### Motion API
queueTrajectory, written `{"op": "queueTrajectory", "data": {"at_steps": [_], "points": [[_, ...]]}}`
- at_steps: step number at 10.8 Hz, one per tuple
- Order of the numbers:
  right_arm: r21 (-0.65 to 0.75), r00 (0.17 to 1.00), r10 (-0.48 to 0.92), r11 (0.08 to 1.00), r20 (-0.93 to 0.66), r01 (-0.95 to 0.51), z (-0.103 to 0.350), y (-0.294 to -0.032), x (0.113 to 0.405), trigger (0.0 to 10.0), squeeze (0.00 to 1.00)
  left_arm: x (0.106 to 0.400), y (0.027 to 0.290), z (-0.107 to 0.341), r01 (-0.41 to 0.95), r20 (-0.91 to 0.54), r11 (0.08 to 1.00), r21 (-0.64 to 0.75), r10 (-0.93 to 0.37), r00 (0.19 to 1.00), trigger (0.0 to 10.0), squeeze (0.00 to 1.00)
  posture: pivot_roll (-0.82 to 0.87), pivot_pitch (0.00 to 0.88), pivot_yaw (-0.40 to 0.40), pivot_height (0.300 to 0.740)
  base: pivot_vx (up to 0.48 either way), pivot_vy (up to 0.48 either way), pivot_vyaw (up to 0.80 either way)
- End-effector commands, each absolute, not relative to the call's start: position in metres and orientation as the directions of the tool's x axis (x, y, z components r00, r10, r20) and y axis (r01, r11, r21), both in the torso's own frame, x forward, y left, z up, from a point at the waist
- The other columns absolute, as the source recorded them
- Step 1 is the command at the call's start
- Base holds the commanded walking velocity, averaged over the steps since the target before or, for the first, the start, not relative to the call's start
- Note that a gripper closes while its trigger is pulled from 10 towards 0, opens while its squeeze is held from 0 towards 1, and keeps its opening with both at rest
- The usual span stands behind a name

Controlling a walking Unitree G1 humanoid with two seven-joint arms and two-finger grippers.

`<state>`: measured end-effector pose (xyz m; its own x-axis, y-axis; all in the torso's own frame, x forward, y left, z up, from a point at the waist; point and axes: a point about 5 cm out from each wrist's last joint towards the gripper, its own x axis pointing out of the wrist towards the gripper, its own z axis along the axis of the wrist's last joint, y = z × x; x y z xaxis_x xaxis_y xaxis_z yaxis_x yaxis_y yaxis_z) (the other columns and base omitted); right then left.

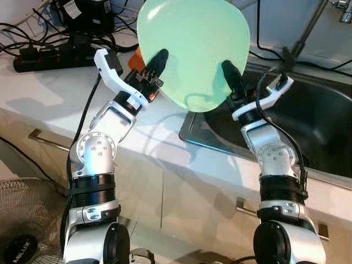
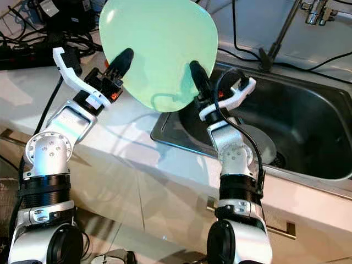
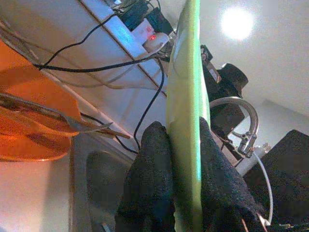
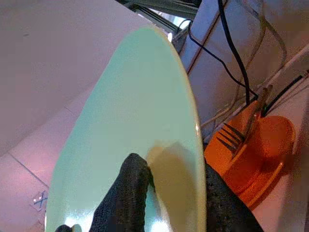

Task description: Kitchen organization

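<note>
A pale green plate (image 1: pixel 192 49) is held up on edge between both grippers, above the counter's meeting with the sink (image 1: pixel 319 121). My left gripper (image 1: pixel 158 59) is shut on the plate's left rim, one black finger (image 3: pixel 154 164) on each face. My right gripper (image 1: pixel 230 71) is shut on the lower right rim, with a finger (image 4: pixel 128 193) pressed on the near face. Behind the plate on the counter stands an orange bowl (image 4: pixel 263 145) with a fork (image 4: pixel 231 137) lying in it.
A black power strip (image 1: pixel 49 58) and tangled cables lie at the back left of the white counter (image 1: pixel 55 93). The faucet (image 2: pixel 316 11) rises at the far right. A floor fan (image 1: pixel 22 220) stands low on the left, by the cabinet fronts.
</note>
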<state>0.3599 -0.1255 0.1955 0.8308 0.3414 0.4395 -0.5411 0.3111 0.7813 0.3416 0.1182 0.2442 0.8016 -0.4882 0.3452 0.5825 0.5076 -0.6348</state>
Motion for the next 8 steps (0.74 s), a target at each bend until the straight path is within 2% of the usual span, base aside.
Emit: {"op": "queueTrajectory", "data": {"at_steps": [1,2,5,6,8], "points": [[0.76,0.805,0.338,0.29,0.488,-0.582,0.205,-0.127,0.357,0.0,0.0,0.343,0.111,0.244,0.6,0.341,0.506,-0.62,-0.515,0.787,10.0,0.0,0.11,0.054,-0.025,0.74,0.0,0.0,0.0],[0.76,0.803,0.335,0.282,0.493,-0.585,0.205,-0.127,0.356,0.0,0.0,0.345,0.113,0.239,0.576,0.311,0.546,-0.608,-0.504,0.806,10.0,0.0,0.11,0.054,-0.024,0.74,0.0,0.0,0.0],[0.759,0.79,0.315,0.245,0.526,-0.603,0.211,-0.13,0.354,0.0,0.0,0.353,0.118,0.225,0.505,0.246,0.572,-0.646,-0.47,0.848,10.0,0.0,0.11,0.058,-0.02,0.74,0.0,0.0,0.0],[0.759,0.789,0.311,0.241,0.53,-0.604,0.212,-0.131,0.353,0.0,0.0,0.355,0.118,0.222,0.486,0.227,0.582,-0.652,-0.462,0.858,10.0,1.0,0.11,0.058,-0.018,0.74,0.0,0.0,0.0],[0.764,0.794,0.293,0.239,0.532,-0.6,0.215,-0.133,0.353,0.0,0.0,0.354,0.117,0.219,0.486,0.222,0.578,-0.655,-0.468,0.855,10.0,1.0,0.1,0.058,-0.015,0.74,0.0,0.0,0.0]]}}
